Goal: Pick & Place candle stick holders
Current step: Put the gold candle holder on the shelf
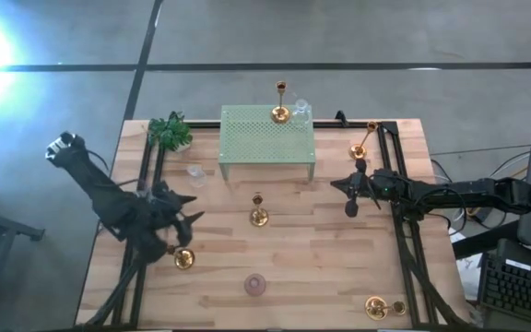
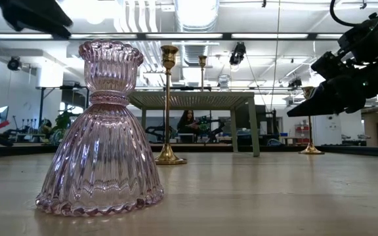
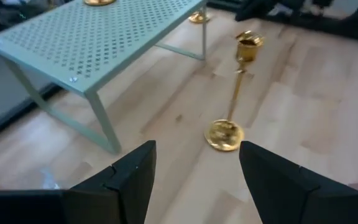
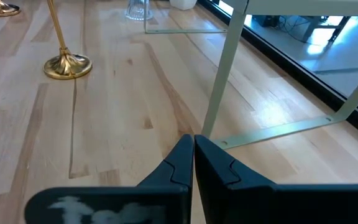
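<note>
**Inspector:** Start with the biggest fixtures.

**Assistant:** A wooden table [image 1: 339, 277] carries a pale green perforated shelf [image 1: 267, 138] at its far middle. The left gripper [image 1: 192, 208] hovers at the near left, fingers spread, empty. The right gripper [image 1: 349, 196] sits right of centre, clenched on nothing, its tip just beside a shelf leg.

**Inspector:** The task items?

**Assistant:** Shiny brass candle stick holders — round flat base, thin stem, small cup. I count five in the overhead view: one on the shelf [image 1: 281, 101] at its far edge, one at table centre [image 1: 259, 210], one at the far right [image 1: 364, 142], one beside the left gripper [image 1: 183, 259], and one standing at the near right corner [image 1: 383, 307].

**Inspector:** Anything else?

**Assistant:** One pink ribbed glass holder [image 1: 255, 285] near the front, one small green plant [image 1: 171, 132] at the far left, and two clear glass pieces — one on the shelf [image 1: 301, 112], one left of it [image 1: 196, 173].
</note>
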You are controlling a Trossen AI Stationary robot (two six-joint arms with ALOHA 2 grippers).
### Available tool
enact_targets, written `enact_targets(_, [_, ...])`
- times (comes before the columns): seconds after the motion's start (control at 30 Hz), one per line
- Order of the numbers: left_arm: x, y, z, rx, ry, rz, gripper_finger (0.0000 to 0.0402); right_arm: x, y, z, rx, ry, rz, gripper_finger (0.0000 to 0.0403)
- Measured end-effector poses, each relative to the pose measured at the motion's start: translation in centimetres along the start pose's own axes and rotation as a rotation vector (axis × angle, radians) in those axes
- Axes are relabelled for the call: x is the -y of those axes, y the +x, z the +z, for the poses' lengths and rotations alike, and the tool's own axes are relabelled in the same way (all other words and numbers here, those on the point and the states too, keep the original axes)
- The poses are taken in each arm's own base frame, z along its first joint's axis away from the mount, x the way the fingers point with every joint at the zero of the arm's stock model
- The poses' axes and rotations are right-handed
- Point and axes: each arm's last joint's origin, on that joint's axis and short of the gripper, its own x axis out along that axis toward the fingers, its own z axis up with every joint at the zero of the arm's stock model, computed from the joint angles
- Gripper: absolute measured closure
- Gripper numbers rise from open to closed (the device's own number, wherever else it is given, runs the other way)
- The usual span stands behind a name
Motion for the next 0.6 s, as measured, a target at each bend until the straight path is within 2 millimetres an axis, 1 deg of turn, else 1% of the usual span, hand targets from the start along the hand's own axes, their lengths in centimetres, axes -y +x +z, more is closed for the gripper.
enact_targets(0.1, [0.4, 2.0, 0.0, 0.0, 0.055, -0.006, 0.0166, 0.0, 0.0, 0.0, 0.0, 0.0, 0.0, 0.0394])
enact_targets(0.27, [0.9, 5.6, 0.3, 0.041, 0.117, -0.13, 0.0168, 0.0, 0.0, 0.0, 0.0, 0.0, 0.0, 0.0394])
enact_targets(0.4, [0.2, 8.1, 0.1, 0.08, 0.128, -0.207, 0.0168, 0.0, 0.0, 0.0, 0.0, 0.0, 0.0, 0.0394])
enact_targets(0.6, [-0.9, 10.6, -0.6, 0.144, 0.129, -0.256, 0.0168, 0.0, 0.0, 0.0, 0.0, 0.0, 0.0, 0.0394])
